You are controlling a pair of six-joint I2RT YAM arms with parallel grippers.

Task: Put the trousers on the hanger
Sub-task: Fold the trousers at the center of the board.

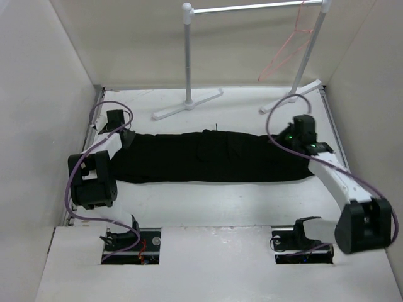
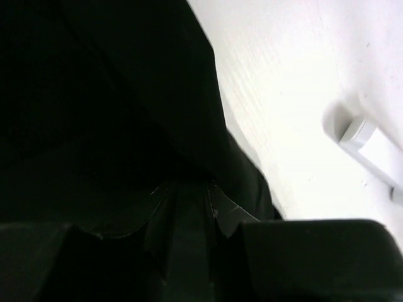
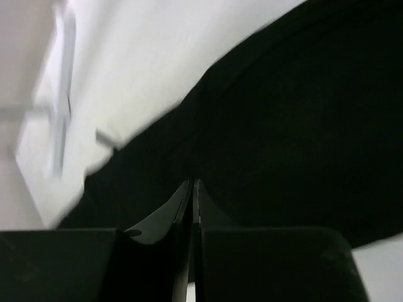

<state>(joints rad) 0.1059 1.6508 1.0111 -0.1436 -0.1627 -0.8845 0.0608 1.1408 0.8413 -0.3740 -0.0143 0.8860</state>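
Note:
The black trousers [image 1: 214, 157] lie stretched flat across the table from left to right. My left gripper [image 1: 130, 139] is at their left end, and in the left wrist view [image 2: 189, 184] its jaws are partly closed over the black fabric [image 2: 113, 94]. My right gripper [image 1: 291, 143] is at their right end, and in the right wrist view [image 3: 192, 182] its jaws are pressed together in the air above the fabric [image 3: 302, 113]. The pink-red wire hanger [image 1: 291, 44] hangs from the rack's crossbar at the back right, well apart from both grippers.
A white-posted rack [image 1: 187, 56] with a silver crossbar [image 1: 252, 7] stands behind the trousers. Its white feet rest on the table, and one foot [image 2: 368, 141] shows in the left wrist view. White walls close in the left, right and back sides.

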